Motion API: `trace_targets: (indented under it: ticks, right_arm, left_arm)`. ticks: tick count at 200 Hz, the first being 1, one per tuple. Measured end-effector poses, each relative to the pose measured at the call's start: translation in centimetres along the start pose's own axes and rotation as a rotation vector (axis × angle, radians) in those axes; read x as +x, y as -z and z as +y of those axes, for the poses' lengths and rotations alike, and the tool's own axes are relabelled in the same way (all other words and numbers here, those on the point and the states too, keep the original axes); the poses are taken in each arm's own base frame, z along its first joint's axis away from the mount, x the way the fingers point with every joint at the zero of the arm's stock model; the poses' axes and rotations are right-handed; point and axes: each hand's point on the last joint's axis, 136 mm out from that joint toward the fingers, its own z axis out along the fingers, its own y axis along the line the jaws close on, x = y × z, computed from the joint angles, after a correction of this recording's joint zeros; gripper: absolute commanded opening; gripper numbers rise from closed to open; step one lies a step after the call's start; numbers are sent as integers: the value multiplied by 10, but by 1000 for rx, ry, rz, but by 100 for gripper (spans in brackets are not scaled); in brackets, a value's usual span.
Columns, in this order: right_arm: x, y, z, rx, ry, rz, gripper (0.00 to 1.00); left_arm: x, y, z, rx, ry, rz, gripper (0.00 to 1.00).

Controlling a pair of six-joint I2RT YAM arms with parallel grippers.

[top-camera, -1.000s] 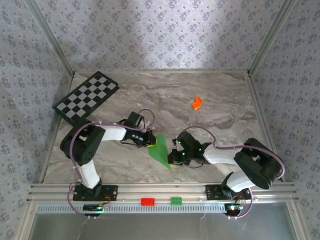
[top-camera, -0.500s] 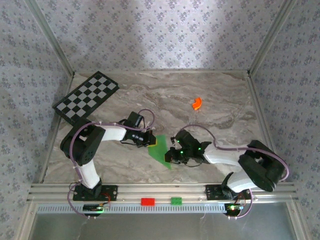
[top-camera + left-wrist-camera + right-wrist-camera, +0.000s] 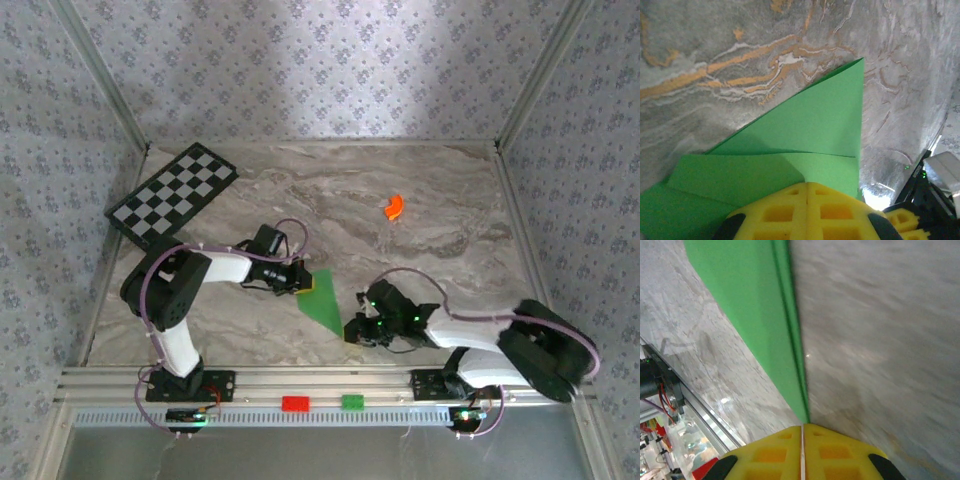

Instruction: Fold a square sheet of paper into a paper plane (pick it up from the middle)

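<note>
The square sheet of paper is bright green and folded into a long narrow triangle. It lies on the marble table between the two arms, with its point toward the near edge. My left gripper is shut, and its yellow fingertips press on the paper's wide far-left end. Folded layers of the paper spread out beyond the left gripper. My right gripper sits at the paper's near tip. There the narrow green point runs straight into the seam of the right gripper, whose jaws stand almost together.
A black-and-white checkered board lies at the far left of the table. A small orange curved piece lies at the far right. A red block and a green block sit on the front rail.
My right gripper has slid along the paper's right edge toward the near edge and reached the tip. The left gripper and the paper's wide end have stayed put.
</note>
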Motion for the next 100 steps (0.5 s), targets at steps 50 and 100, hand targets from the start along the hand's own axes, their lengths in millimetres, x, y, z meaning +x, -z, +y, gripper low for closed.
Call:
trace_targets:
  ticks: [50, 100]
  right_arm:
    - [-24, 33, 3, -20, -90, -140, 36]
    - [-24, 34, 1, -32, -180, -160, 46]
  left_arm:
    - [-1, 3, 0, 37, 54, -38, 0]
    - [-1, 6, 1, 57, 113, -63, 0]
